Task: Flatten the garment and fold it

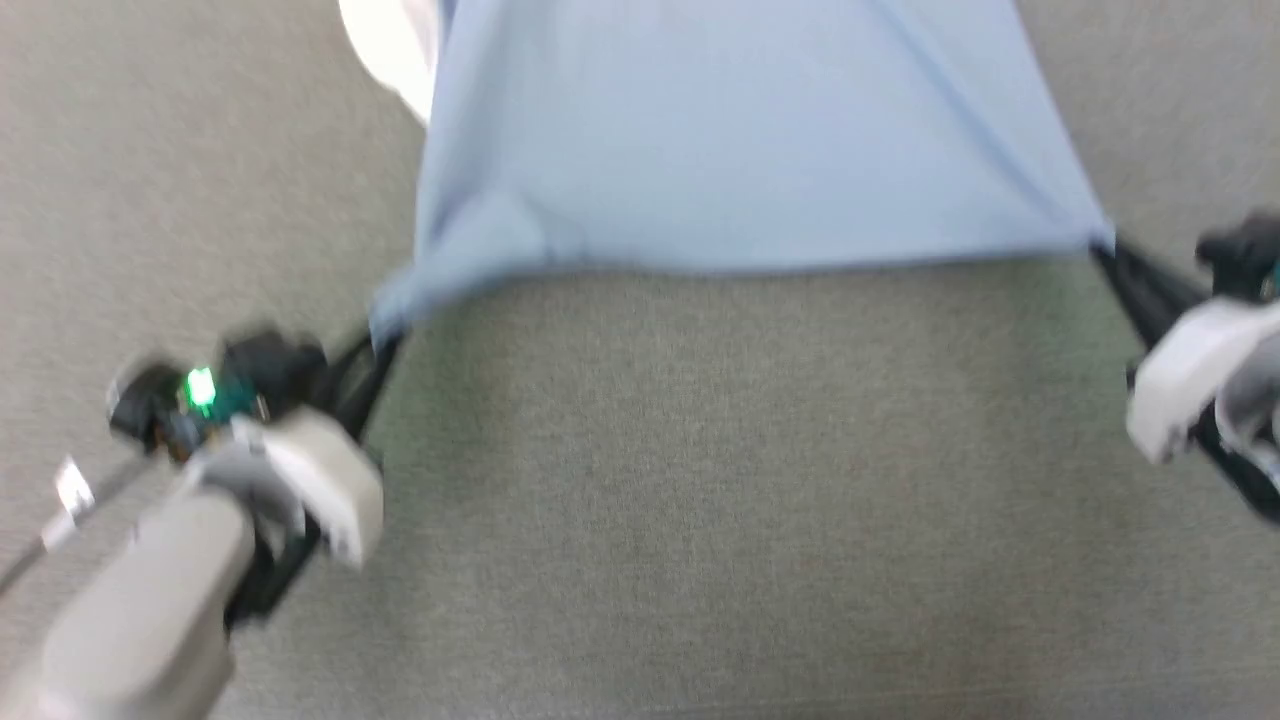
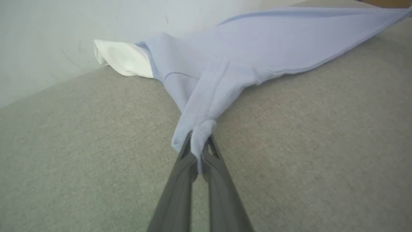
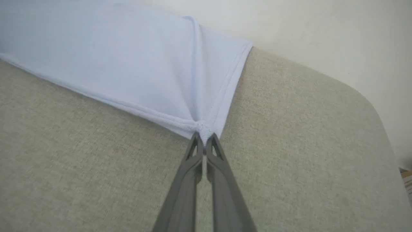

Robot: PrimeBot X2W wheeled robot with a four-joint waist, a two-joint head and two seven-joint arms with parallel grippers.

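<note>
Step in hand, judged: flattening.
- Garment point(image 1: 740, 130), upper centre of head view: blue panel spread, near edge taut between two corners.
- Left gripper point(image 1: 383, 338), lower left: clamped on left corner.
- Right gripper point(image 1: 1100, 245), right edge: clamped on right corner.

Next move calls for even pull, then lay-down before release. Fold not begun.

Grey woven surface point(image 1: 700, 480) has rounded corner in right wrist view. Pale wall point(image 2: 48, 38) behind. White fabric sticks out, upper left.
</note>
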